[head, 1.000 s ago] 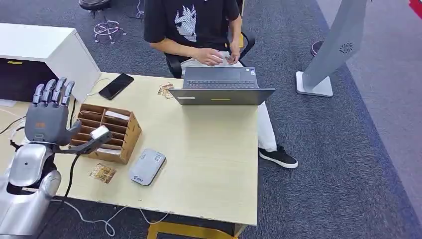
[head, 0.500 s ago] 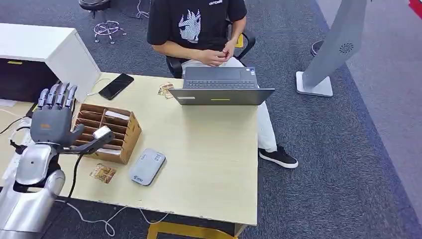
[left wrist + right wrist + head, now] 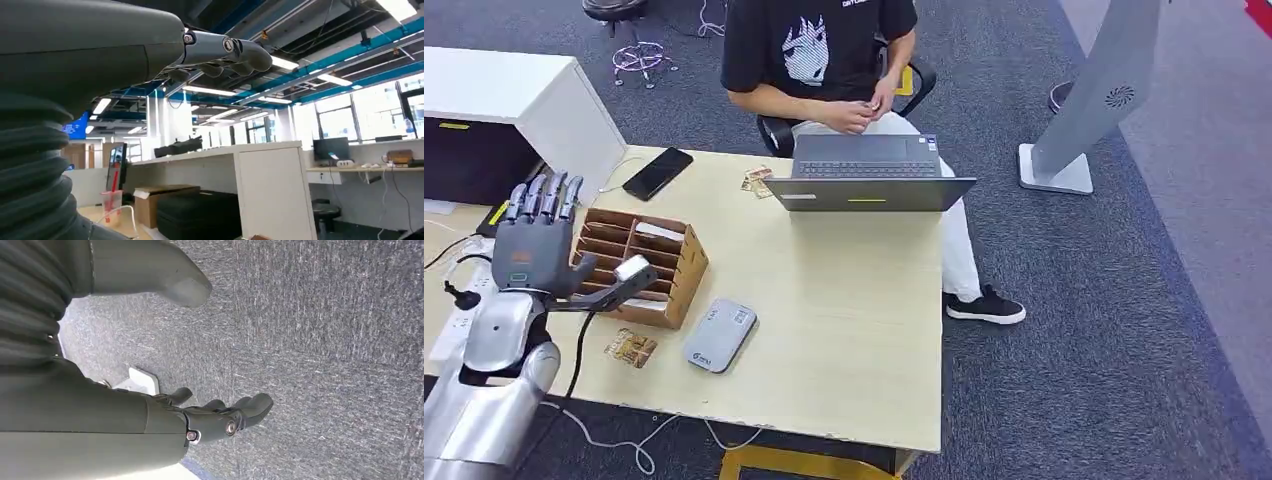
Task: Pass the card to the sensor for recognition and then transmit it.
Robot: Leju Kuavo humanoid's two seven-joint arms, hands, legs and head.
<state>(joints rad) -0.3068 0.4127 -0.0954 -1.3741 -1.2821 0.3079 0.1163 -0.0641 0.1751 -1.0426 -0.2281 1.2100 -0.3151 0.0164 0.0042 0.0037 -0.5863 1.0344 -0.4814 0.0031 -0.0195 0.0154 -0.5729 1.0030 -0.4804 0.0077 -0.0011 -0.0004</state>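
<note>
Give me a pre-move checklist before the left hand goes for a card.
1. Left hand free: ok, raised with fingers spread, holding nothing.
2. Brown cardboard slotted card box reachable: ok, it sits just beside the left hand.
3. Card in the box: ok, a pale card lies in a rear slot.
4. Grey rounded card sensor unobstructed: ok, nothing on top of it.
5. Right hand out of the way: ok, hanging open over grey carpet.
6. Person behind the dark grey laptop ready to receive: cannot tell.
</note>
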